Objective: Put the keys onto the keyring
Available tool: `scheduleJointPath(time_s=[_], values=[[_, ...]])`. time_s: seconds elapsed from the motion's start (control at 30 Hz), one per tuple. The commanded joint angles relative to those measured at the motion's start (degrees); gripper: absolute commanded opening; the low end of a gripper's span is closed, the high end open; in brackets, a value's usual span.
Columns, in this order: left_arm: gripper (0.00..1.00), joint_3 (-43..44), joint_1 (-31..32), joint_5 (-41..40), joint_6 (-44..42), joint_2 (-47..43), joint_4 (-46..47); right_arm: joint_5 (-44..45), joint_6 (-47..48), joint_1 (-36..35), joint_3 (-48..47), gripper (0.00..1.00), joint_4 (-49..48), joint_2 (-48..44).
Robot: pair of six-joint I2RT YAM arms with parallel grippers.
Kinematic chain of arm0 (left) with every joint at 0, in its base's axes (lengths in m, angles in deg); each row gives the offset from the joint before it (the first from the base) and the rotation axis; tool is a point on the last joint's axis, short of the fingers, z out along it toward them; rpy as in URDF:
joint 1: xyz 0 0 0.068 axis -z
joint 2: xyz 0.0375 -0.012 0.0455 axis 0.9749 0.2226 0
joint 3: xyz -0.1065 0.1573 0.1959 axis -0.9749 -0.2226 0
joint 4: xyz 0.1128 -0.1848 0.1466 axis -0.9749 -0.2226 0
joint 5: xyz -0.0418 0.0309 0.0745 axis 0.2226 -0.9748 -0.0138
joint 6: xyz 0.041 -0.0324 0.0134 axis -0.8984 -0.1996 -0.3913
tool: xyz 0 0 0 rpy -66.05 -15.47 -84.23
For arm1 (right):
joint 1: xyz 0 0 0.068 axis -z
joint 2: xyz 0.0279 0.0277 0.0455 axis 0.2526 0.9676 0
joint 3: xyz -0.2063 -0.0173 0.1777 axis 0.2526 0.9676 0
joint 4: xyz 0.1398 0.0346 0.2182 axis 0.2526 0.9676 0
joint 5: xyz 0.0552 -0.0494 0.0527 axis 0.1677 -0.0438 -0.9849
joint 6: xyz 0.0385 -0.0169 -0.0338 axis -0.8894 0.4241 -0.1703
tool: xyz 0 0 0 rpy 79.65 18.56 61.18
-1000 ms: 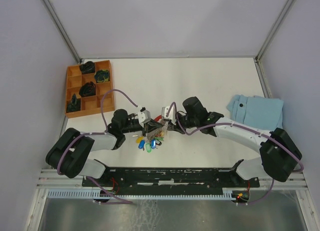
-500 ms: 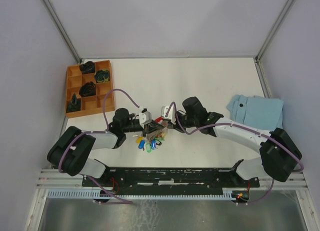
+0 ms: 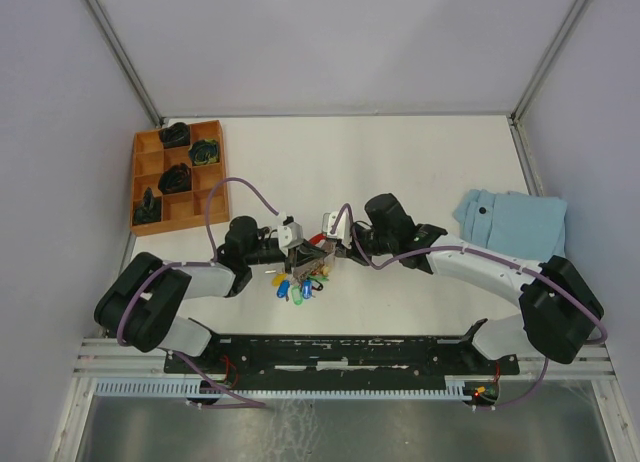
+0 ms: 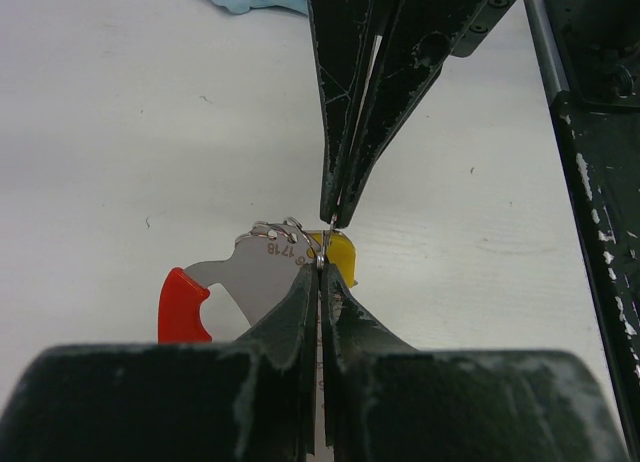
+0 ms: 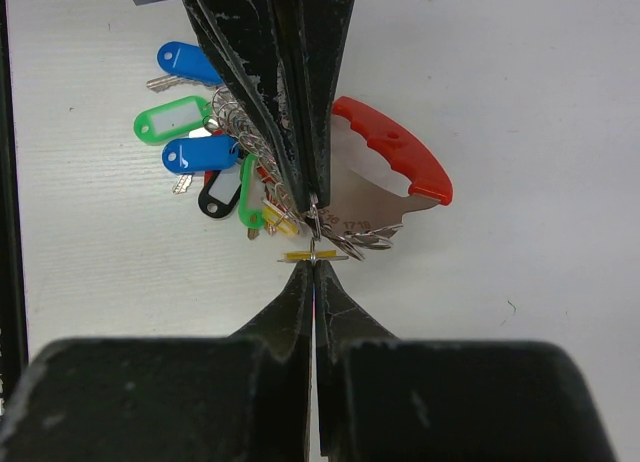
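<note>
The keyring point(image 5: 350, 222), a grey ring cluster with a stamped silver plate and a curved red strap point(image 5: 395, 147), is held up above the white table between both arms. Blue, green and black-tagged keys point(image 5: 195, 132) fan out from it; in the top view they show as a bunch point(image 3: 295, 288). My left gripper point(image 4: 320, 267) is shut, pinching a thin ring of the keyring. Tip to tip with it, my right gripper point(image 5: 313, 264) is shut on the small ring of a yellow-tagged key point(image 5: 315, 254), seen edge-on. From above, the left gripper point(image 3: 303, 254) and right gripper point(image 3: 322, 254) meet.
An orange compartment tray point(image 3: 138, 187) holding dark objects sits at the far left. A folded light blue cloth point(image 3: 510, 222) lies at the right. Purple walls close in the table on three sides.
The left arm shifted very slightly a second ago. Both grippers stay shut at the same spot, and the keys have not moved.
</note>
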Motion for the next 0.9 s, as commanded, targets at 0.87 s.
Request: scheduleJointPath(time_s=[0.87], values=[[0.03,1.2,-0.7,1.2,-0.3,-0.2,3.8,-0.6,0.6,-0.3,-0.9,0.01,-1.1,-1.7]])
